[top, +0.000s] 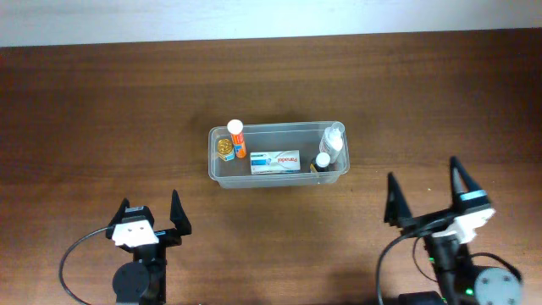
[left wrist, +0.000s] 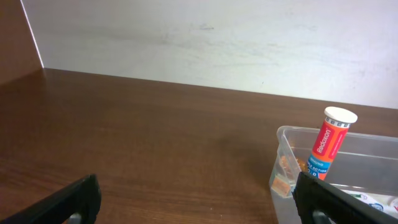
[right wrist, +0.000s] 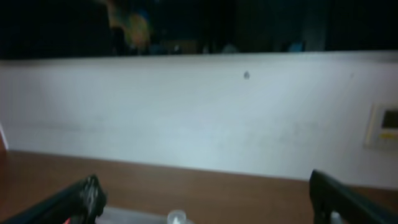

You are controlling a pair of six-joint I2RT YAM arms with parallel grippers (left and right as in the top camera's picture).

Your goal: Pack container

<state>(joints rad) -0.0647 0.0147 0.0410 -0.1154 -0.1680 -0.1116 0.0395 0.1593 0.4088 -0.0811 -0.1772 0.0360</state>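
Observation:
The clear plastic container [top: 222, 179] sits mid-table. Inside it stand an orange tube with a white cap [top: 236, 139], a small amber jar [top: 225, 149], a flat white box [top: 275, 160], a clear bottle [top: 334, 140] and a small dark bottle [top: 323, 160] with a white cap. My left gripper [top: 152, 214] rests near the front edge, left of the container, open and empty. My right gripper [top: 426, 189] is at the front right, also open and empty. The left wrist view shows the container's left end [left wrist: 283, 180] with the orange tube [left wrist: 329, 144] in it, near the right finger [left wrist: 329, 202].
Dark wooden table [top: 102, 119] all around the container. A white wall [left wrist: 217, 43] runs along the far edge. The right wrist view is blurred, showing wall, a wall plate [right wrist: 384, 124] and a bottle cap [right wrist: 176, 216] at its bottom edge.

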